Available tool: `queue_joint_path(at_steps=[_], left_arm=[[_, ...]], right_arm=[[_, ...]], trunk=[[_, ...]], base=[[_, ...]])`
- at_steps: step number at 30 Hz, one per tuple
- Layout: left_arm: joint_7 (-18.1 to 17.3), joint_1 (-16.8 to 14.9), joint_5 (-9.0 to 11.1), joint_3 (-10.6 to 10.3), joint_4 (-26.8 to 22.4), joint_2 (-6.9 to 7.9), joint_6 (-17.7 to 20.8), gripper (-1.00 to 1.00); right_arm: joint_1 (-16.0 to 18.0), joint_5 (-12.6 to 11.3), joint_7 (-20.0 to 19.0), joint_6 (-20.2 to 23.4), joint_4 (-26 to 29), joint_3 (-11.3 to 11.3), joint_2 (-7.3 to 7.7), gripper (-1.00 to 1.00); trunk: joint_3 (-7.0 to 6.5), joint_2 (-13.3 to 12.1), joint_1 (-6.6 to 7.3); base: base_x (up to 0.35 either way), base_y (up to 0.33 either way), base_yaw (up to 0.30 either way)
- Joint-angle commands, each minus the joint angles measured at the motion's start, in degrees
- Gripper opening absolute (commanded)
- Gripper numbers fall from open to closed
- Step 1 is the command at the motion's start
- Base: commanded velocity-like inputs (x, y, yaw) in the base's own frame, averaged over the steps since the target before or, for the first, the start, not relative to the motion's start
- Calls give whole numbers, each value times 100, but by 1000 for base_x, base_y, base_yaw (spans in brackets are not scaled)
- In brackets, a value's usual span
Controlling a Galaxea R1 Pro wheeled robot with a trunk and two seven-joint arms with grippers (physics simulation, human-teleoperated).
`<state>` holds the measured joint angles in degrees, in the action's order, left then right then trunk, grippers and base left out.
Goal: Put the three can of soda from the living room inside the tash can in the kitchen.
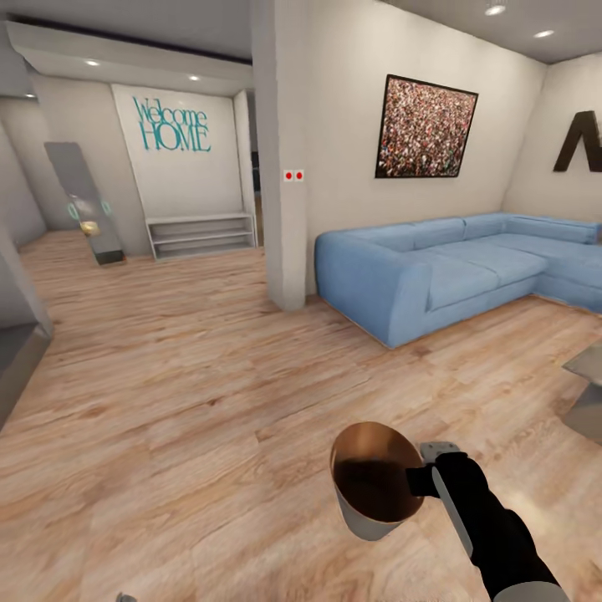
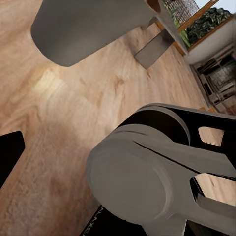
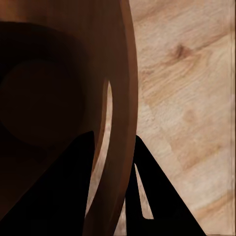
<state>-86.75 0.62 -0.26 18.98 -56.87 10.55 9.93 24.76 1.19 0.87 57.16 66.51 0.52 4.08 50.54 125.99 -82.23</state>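
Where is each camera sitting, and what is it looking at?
Head view: up on the robot's head, looking down over light wood floor toward the long light-blue corner sofa; the black right arm holds the round grey-white bin with brown inside.
Left wrist view: on the left arm, facing floor; grey and black arm parts show.
Right wrist view: near the right gripper, its dark fingers clamping the bin's rim.
Shared: the bin shows in head and right wrist views; wood floor in all.

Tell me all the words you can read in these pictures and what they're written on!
"Welcome HOME": teal letters on the white wall above the low shelf.
A big dark letter shape on the right wall is cut off; unreadable.
Faint lettering on the black arm part in the left wrist view is cut off, too.
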Motion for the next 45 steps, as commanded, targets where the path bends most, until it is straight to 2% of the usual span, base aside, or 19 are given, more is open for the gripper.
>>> queue_joint_path(at_steps=[1,45], left_arm=[[0,0,0,0,0,0,0,100],[0,-1,0,0,-8,0,0,100]], right_arm=[[2,-102,-16,-3,2,1,1,-100],[2,-102,-16,-3,-1,1,3,-100]], trunk=[[-8,0,0],[-313,0,0]], base=[[0,-334,-233],[0,-349,-233]])
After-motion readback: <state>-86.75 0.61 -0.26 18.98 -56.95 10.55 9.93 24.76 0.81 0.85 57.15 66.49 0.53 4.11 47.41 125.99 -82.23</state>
